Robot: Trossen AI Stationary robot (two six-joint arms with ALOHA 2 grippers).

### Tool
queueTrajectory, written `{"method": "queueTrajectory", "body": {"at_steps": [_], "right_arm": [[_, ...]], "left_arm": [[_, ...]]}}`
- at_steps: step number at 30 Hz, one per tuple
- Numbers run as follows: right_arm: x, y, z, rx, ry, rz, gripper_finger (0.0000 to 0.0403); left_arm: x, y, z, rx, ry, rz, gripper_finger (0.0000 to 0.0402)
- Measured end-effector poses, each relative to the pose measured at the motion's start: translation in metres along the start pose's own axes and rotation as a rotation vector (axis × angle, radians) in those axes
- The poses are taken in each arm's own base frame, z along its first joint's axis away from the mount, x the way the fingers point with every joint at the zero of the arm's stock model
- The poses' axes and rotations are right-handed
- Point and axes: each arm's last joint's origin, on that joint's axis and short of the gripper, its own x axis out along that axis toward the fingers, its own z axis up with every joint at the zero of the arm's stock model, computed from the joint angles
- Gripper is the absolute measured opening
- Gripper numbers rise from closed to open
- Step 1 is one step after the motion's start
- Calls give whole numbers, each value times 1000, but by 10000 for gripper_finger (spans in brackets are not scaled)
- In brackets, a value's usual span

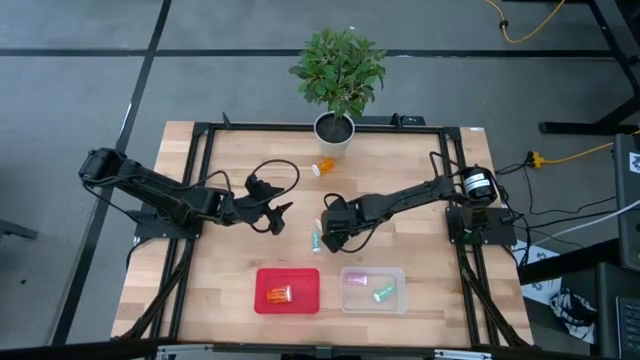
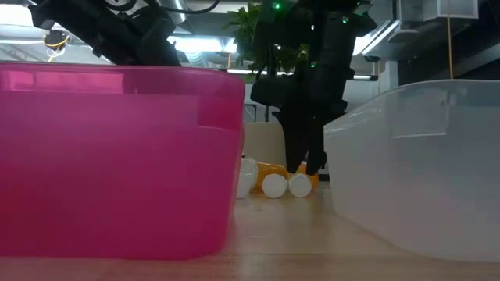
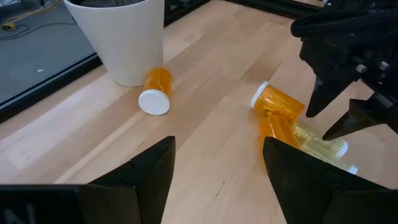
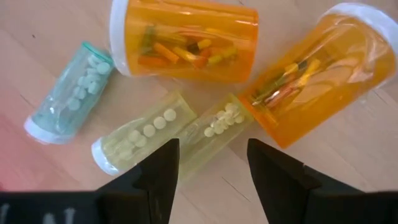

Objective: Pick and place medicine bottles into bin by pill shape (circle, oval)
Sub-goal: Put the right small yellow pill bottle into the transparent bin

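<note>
Two spread fingers of the right claw (image 4: 211,165) partly hide a yellow bottle (image 4: 214,127)

The high view looks straight down on the whole table (image 1: 230,200) from well above. The low view sits at tabletop level between the red bin (image 2: 117,156) and clear bin (image 2: 422,164), facing the plant pot (image 2: 266,140). The right wrist view hangs close over the bottle cluster (image 4: 186,87) — the left wrist view sees that same cluster (image 3: 292,124) obliquely, from farther off.
</note>
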Motion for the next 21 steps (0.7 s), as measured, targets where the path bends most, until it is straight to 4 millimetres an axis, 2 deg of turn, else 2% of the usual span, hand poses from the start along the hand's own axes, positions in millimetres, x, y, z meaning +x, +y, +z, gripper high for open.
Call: {"method": "queueTrajectory", "body": {"at_steps": [5, 13, 21], "right_arm": [[0, 1, 1, 6, -7, 9, 193], [18, 1, -2, -2, 53, -9, 193], [19, -2, 0, -74, 92, 1, 193]], "left_arm": [[0, 0, 0, -1, 0, 0, 237], [0, 0, 0, -4, 1, 0, 237], [0, 0, 0, -4, 1, 0, 237]]}}
